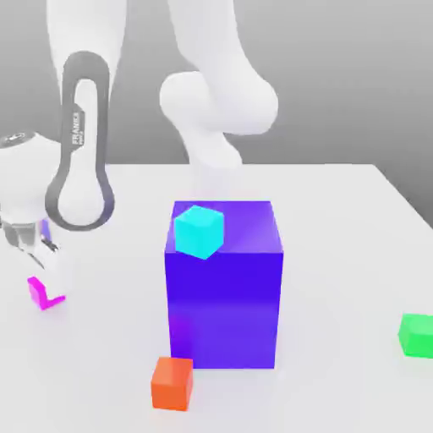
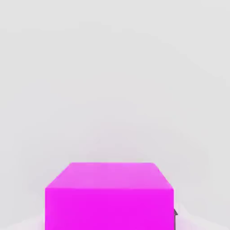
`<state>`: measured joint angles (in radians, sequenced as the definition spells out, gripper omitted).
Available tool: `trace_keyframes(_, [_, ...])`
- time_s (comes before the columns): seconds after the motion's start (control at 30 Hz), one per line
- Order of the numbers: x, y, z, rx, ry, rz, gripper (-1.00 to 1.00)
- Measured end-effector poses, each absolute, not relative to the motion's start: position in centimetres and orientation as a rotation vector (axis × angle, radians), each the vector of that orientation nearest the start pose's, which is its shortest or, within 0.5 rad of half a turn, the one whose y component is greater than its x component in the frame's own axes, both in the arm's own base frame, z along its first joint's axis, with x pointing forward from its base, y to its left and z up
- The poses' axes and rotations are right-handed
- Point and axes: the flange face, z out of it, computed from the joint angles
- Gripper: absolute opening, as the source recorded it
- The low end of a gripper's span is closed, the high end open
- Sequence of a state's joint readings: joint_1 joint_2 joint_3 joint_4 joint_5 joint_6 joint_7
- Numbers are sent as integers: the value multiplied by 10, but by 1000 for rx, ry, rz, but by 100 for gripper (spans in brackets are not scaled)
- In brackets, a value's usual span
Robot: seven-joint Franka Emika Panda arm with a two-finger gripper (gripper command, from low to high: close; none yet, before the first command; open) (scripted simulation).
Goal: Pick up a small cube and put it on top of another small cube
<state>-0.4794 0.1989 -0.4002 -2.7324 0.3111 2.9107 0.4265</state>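
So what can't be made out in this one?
- Exterior view: the gripper covers most of the magenta cube, so the grasp cannot be judged.
- Hand view: the magenta cube's lower part is cut off by the picture's edge.
- Exterior view: the green cube is clipped by the right edge.
- Exterior view: the big blue block hides the table behind it.

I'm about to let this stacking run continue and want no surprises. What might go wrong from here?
1. The claw is down at the magenta cube, which partly hides behind it; an off-centre grip may let it slip.
2. The green cube sits at the exterior view's far right, with the tall blue-purple block and cyan cube between; a low carry could hit them.
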Motion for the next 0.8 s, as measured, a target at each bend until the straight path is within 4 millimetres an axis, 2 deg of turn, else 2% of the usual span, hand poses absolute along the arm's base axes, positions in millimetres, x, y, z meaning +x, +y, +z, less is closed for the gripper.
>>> trace_keyframes(0.1, [226, -316, 186, -2185, 2260, -3, -100])
trace_keyframes(0.17, [247, -318, 192, -2268, 2201, -20, -100])
trace_keyframes(0.33, [342, -310, 198, -2591, 1909, -104, -100])
trace_keyframes(0.43, [403, -290, 198, -2761, 1692, -160, -100])
trace_keyframes(0.5, [444, -271, 196, -2856, 1535, -199, -100])
trace_keyframes(0.57, [489, -226, 196, -2961, 1303, -233, -100])
trace_keyframes(0.63, [523, -177, 198, -3034, 1088, -258, -100])
trace_keyframes(0.7, [543, -128, 200, -3083, 897, -265, -100])
trace_keyframes(0.8, [554, -53, 206, -3131, 634, -252, -100])
